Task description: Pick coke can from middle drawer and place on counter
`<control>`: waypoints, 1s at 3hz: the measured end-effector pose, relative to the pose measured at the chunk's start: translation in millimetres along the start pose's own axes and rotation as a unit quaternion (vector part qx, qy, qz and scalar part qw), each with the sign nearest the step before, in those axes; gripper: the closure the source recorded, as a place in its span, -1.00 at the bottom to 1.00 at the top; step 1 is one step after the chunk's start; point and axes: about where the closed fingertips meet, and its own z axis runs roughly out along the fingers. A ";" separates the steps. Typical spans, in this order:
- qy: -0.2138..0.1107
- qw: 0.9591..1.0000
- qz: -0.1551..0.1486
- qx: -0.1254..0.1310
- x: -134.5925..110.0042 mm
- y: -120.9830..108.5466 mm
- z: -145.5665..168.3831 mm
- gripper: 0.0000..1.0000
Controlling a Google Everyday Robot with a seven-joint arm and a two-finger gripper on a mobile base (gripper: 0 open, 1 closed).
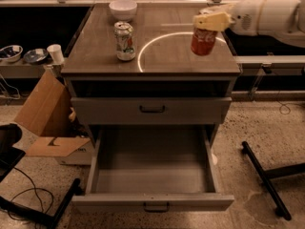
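Gripper (212,22) sitting over right side of counter (176,63), clamping onto coke can (203,43) and hiding can's top rim. Script on can blurring, not readable. Can base hanging above counter. Arm (269,14) running off right edge. Front wall of middle drawer (152,202) hiding nearest strip of drawer floor. Left edge cutting off black object (6,144). Top edge cropping clutter, unidentifiable.
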 end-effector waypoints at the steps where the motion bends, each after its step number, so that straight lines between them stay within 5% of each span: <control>1: 0.011 1.000 0.010 0.012 -6.9 -17.0 60.9 1.00; 2: 0.055 0.998 0.001 0.021 23.1 -28.1 120.2 1.00; 3: 0.068 0.997 0.001 0.028 47.8 -36.1 141.2 1.00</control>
